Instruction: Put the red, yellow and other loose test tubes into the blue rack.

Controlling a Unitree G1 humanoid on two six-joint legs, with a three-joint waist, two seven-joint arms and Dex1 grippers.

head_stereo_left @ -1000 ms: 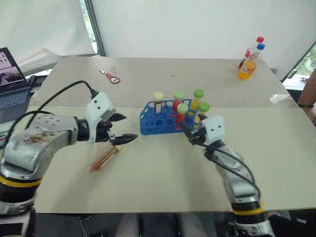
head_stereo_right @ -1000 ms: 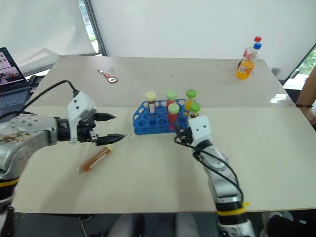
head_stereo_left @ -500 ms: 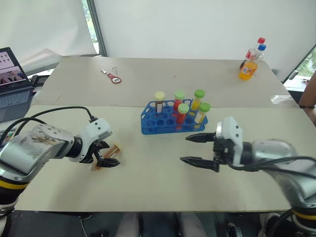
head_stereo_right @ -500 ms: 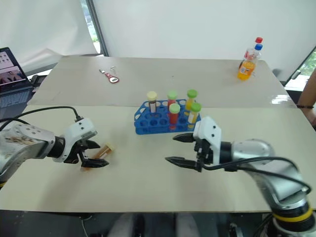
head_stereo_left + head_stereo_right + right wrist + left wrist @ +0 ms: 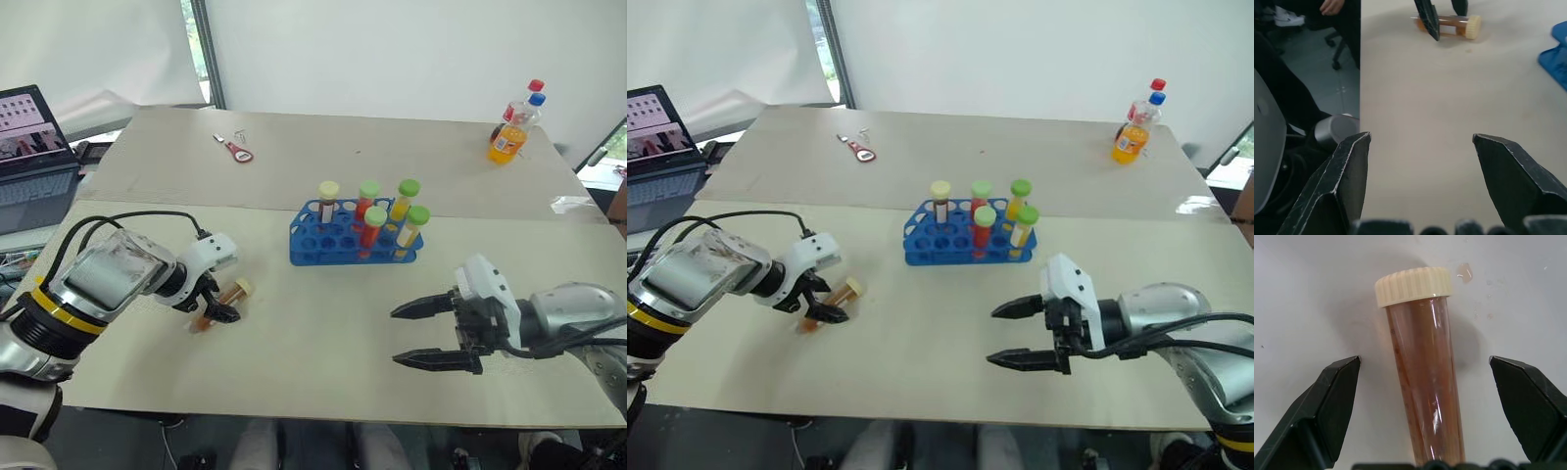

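So the amber-brown tube with the cream cap (image 5: pixel 1422 367) is lying flat on the table (image 5: pixel 323 333), left of the blue rack (image 5: pixel 351 242); the left gripper (image 5: pixel 217 304) is straddling it, fingers spread wide on either side, not touching. Five capped tubes stand upright in the rack already. Right gripper (image 5: pixel 431 334) hangs over bare tabletop, well apart from the rack, jaws apart and holding nothing; orange drink bottles (image 5: pixel 515 128) sit at the far corner.
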